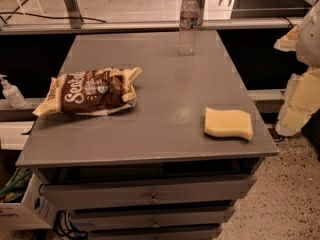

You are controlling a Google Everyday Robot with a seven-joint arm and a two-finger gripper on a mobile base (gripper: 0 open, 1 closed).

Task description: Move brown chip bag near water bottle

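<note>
The brown chip bag [89,92] lies flat on the left side of the grey cabinet top [170,119], with its cream end overhanging the left edge. The water bottle [188,23] stands upright at the far edge, right of the middle. It is clear, with a white cap and a thin label band. My gripper [299,101] hangs at the right edge of the view, beyond the cabinet's right side. It is well away from both the bag and the bottle and holds nothing that I can see.
A yellow sponge [228,123] lies on the near right of the top. A small white pump bottle [11,92] stands on a ledge to the left. Drawers [150,196] face me below the top. A rail runs behind the cabinet.
</note>
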